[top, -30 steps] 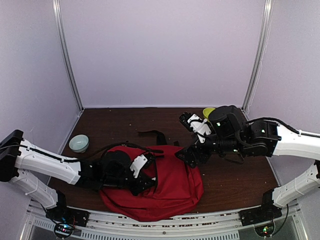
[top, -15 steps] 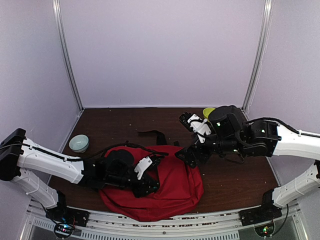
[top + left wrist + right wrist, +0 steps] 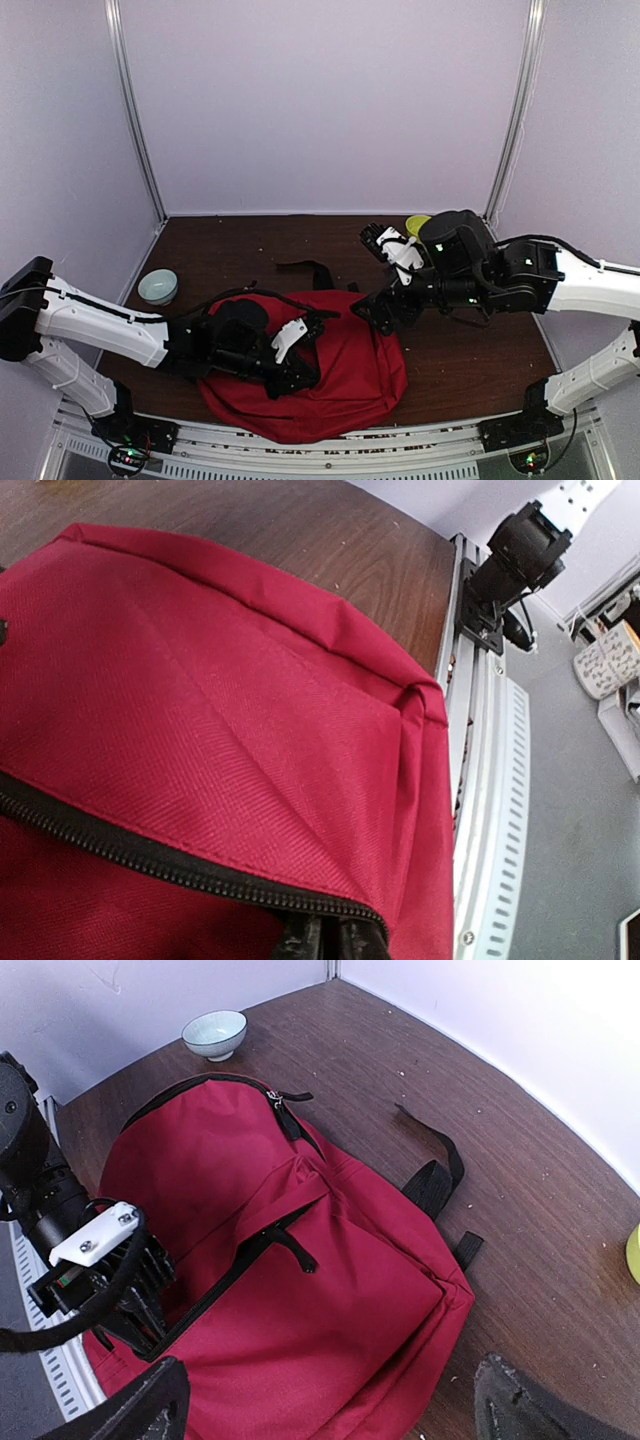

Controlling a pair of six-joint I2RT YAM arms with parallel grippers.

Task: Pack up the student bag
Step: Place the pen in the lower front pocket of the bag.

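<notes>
The backpack point(image 3: 350, 372) lay flat by the near edge of the table, a little left of its middle, straps trailing toward the far edge. The step in hand looked like opening a pocket. The left gripper point(image 3: 325, 940) was down on the bag at one end of a zipper point(image 3: 150, 855), fingers drawn close together and seemingly pinching it, though the pull itself was hidden. The right gripper point(image 3: 383, 312) hovered over the bag's far right corner, jaws spread wide and holding nothing. A bowl point(image 3: 158, 286) sat near the left edge. The next move would likely call for a steady drag along the zipper's line, with the right gripper pinning the fabric so the bag did not slide.
</notes>
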